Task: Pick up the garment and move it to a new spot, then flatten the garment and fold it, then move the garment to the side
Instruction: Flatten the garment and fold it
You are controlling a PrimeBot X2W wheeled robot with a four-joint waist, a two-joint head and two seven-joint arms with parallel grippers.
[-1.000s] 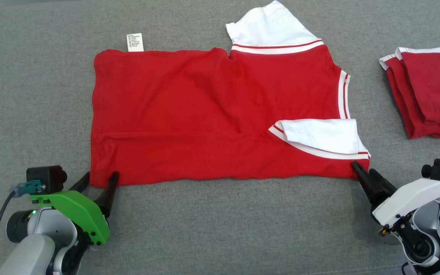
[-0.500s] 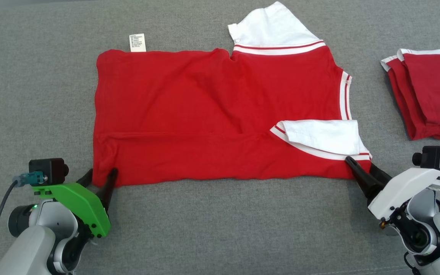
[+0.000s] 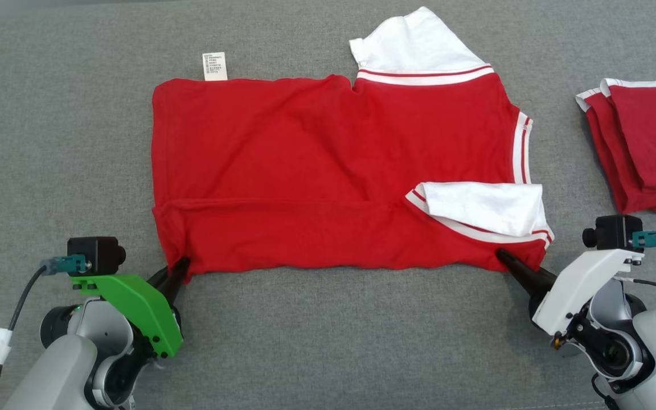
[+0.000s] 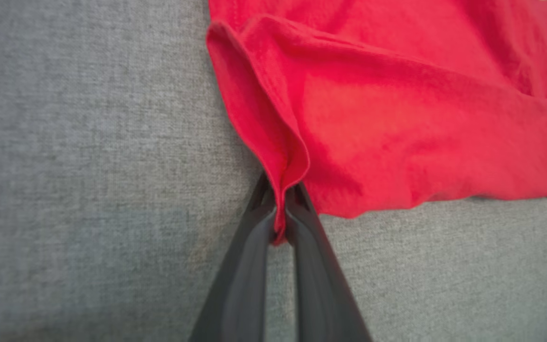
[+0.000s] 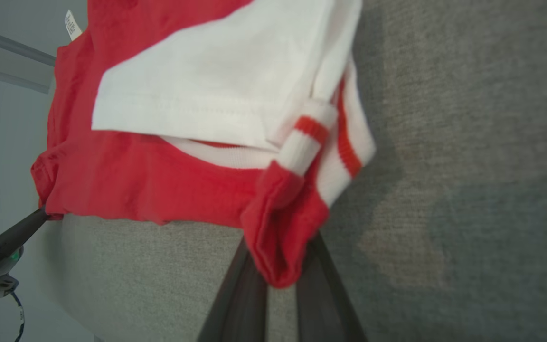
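Head view gives me the garment (image 3: 328, 171) spread flat on the grey fabric surface (image 3: 328, 341), its long axis running left to right across my front, hem end to the left, white sleeves to the right. Its near edge lies straight ahead of both grippers, one arm at each end: my left gripper (image 3: 181, 265) at the near left corner, my right gripper (image 3: 503, 257) at the near right corner, just below the folded-in white sleeve (image 3: 482, 208). Both are clamped tight on cloth; the left wrist view shows a raised ridge of red hem pinched between the fingers, the right wrist view a bunched red corner. The shirt's bulk stretches away from the fingertips, so I judge the pull must drag this near edge toward me, arms kept level
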